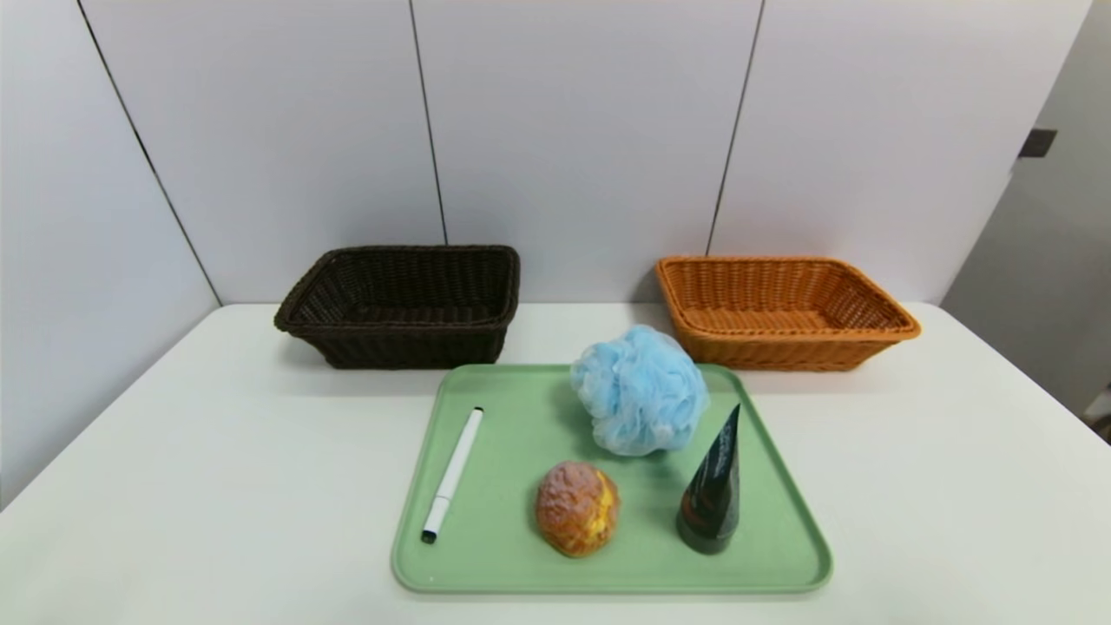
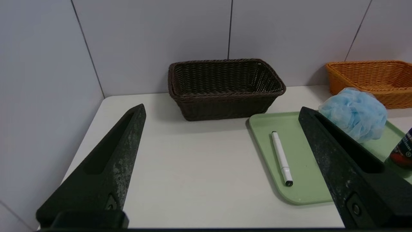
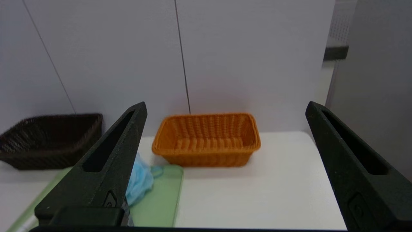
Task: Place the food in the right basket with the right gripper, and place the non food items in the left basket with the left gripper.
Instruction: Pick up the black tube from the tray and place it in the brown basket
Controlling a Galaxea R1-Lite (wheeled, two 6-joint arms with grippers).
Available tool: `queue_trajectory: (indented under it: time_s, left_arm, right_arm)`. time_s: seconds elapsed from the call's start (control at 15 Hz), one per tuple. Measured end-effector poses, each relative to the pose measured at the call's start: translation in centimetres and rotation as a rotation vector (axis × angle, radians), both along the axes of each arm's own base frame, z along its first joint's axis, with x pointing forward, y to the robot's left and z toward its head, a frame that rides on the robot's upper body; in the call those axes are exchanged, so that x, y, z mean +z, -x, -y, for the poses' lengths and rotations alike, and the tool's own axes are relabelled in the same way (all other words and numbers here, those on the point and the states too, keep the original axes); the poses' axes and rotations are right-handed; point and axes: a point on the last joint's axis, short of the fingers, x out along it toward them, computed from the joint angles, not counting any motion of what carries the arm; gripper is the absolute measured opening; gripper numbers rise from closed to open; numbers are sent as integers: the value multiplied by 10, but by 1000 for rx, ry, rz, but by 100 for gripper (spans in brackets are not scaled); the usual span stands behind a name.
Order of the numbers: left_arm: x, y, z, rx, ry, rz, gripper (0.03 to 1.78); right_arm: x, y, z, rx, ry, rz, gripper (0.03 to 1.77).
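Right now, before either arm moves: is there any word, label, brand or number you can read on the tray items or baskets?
No text can be read.
Dark tube: small print and a red patch show in the left wrist view, too small and blurred to read.
White marker: no print visible.
Brown basket, orange basket, green tray: unmarked.

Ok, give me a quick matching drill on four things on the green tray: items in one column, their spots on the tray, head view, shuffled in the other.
Items:
1. white marker
2. blue bath pouf
3. bread roll
4. black tube

Spots on the green tray:
A. near edge, middle
B. far edge, closest to the orange basket
C. left side, lying flat
D. right side, standing on its cap

Pairs: 1-C, 2-B, 3-A, 4-D
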Motion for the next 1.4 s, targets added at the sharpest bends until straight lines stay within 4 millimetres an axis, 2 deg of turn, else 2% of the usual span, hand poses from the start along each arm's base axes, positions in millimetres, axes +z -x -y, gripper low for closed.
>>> queue_trajectory:
  time_s: [0.13, 0.27, 0.47, 0.67, 0.93, 1.2, 1.4]
  left_arm:
    - [19, -25, 2, -101, -13, -24, 169]
    - [25, -46, 5, -235, -31, -80, 169]
    - [16, -72, 12, -463, -53, -176, 169]
    - [3, -98, 24, -606, -67, -239, 169]
    - [-25, -147, 47, -649, -114, -289, 169]
    - [-53, -193, 100, -640, -138, -327, 169]
    - [-67, -206, 142, -639, -122, -335, 169]
  right_arm:
    - [45, -21, 0, -12, -9, 40, 170]
    - [78, -48, 0, -38, -16, 37, 170]
    - [97, -98, 0, -52, -20, -37, 170]
    - [99, -143, -3, -46, -22, -93, 170]
    - [90, -189, -12, -43, -21, -169, 171]
    - [63, -236, -24, -9, 0, -297, 171]
    - [43, -267, -36, 32, 15, -378, 171]
